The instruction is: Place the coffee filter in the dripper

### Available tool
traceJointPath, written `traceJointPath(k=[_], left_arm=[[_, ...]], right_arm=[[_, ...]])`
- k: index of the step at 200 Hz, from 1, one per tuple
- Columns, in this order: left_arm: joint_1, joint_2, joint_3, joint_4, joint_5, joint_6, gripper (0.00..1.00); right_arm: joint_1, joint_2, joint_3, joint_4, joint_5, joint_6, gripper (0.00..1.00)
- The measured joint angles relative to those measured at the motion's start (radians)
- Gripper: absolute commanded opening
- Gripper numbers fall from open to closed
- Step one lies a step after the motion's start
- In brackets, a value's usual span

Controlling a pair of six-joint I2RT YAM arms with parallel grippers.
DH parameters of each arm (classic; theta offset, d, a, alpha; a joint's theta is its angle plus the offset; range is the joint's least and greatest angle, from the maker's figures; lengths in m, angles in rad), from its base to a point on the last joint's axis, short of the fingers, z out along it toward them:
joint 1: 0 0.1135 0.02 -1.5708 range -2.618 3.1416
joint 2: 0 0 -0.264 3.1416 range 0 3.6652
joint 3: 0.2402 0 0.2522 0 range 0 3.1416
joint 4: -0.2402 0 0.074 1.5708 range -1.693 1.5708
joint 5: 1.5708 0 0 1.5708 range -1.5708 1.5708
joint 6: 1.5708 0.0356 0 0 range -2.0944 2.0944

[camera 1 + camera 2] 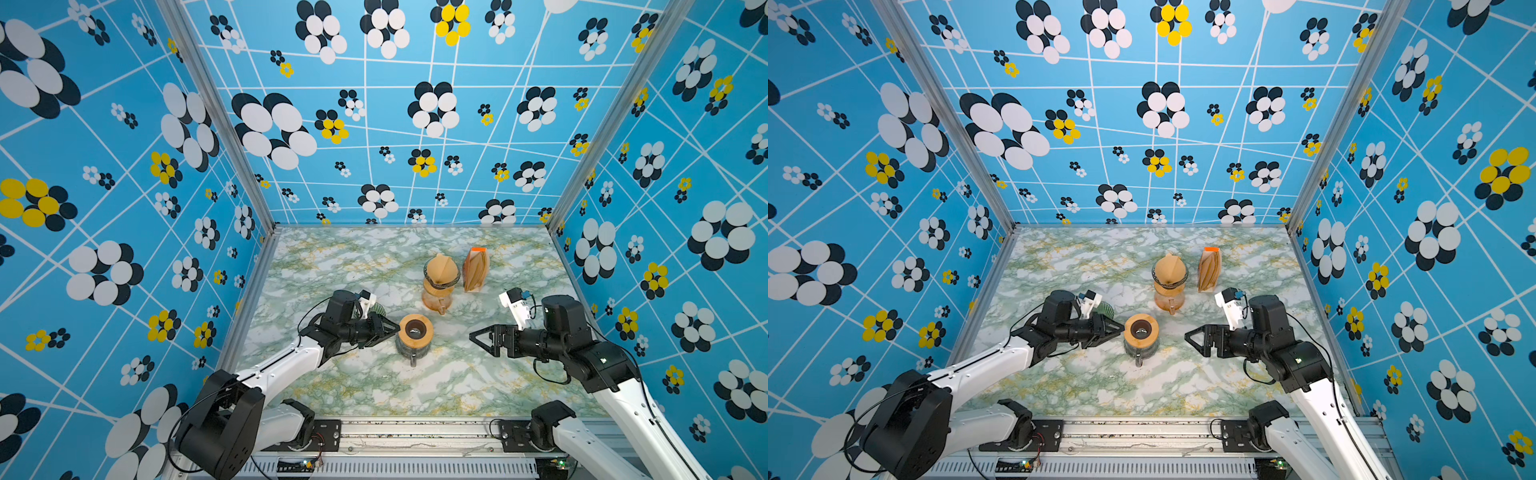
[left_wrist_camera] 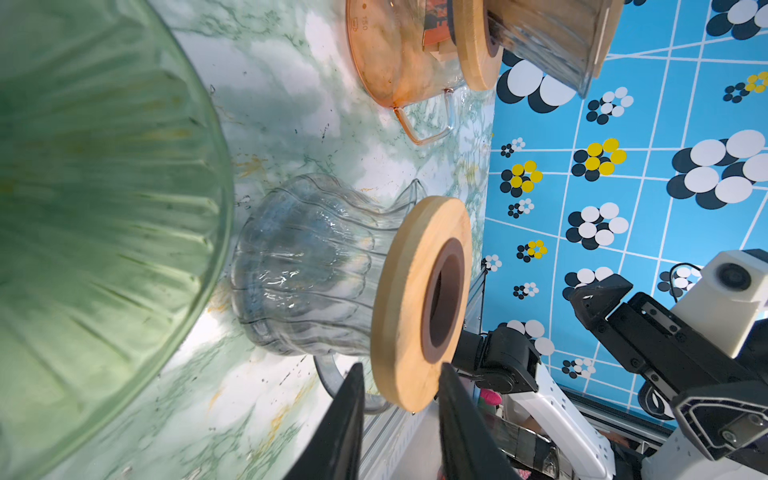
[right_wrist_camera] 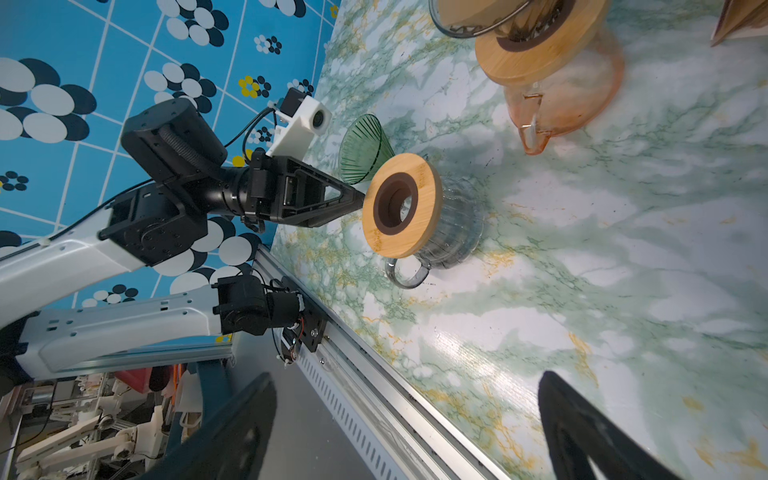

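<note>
Straddles wooden collar [image 2: 399,299] with left gripper [image 1: 395,329] barely parted, grip unclear; hovers with right gripper [image 1: 483,344] spread, empty. Filter already sits in dripper on amber carafe.

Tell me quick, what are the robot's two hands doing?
Left gripper: jaws either side of the wooden ring's rim; gripping or not, cannot tell.
Right gripper: open, empty.
</note>
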Motion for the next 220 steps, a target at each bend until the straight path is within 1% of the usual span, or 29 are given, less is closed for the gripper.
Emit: traceJointPath(k=[21, 41, 59, 89, 123, 155, 220], left_arm=[[0.0, -0.046, 0.032, -0.085, -0.024, 0.038, 0.4], [-0.006, -0.066, 0.051, -0.131, -0.045, 0.06, 0.42], [-0.024, -0.063, 0.057, -0.158, -0.069, 0.07, 0.42], [-0.064, -0.03, 0.076, -0.181, -0.098, 0.085, 0.42], [-0.083, -0.011, 0.101, -0.189, -0.124, 0.097, 0.42], [-0.088, -0.006, 0.109, -0.191, -0.134, 0.105, 0.42], [-0.088, -0.005, 0.109, -0.19, -0.142, 0.108, 0.42]], right_arm=[[0.054, 0.036, -0.028, 0.07, 0.033, 0.044, 0.98], [0.126, 0.091, -0.055, 0.143, 0.07, 0.092, 0.98], [0.186, 0.14, -0.08, 0.227, 0.1, 0.14, 0.97], [0.248, 0.22, -0.109, 0.352, 0.149, 0.205, 0.97], [0.261, 0.301, -0.127, 0.47, 0.179, 0.253, 0.97], [0.271, 0.369, -0.132, 0.57, 0.181, 0.283, 0.97], [0.286, 0.46, -0.137, 0.678, 0.13, 0.314, 0.97]])
